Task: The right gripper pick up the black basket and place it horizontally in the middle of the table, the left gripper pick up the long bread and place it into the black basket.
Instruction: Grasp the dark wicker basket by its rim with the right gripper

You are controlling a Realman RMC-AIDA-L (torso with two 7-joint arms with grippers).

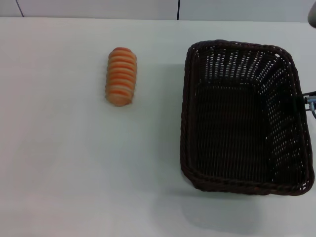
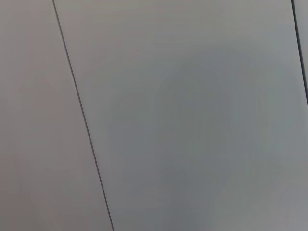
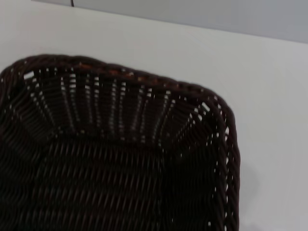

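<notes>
White desk (image 1: 59, 173) carries our black basket (image 1: 197, 163) on its right side, stiff, light wicker; we'd grip its braided rim. Right gripper (image 1: 310, 102) sits at its right edge, fingers unreadable.

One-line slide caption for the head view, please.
Striped long bread lies left of the empty black basket on the white table.

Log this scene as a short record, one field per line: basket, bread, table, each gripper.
basket: black basket on the table's right side, upright, empty, long side running away from the robot
bread: long bread lying on the table left of the basket, apart from it, striped side up
table: white table
right gripper: small part at the basket's right rim; fingers visible
left gripper: not in view
</notes>
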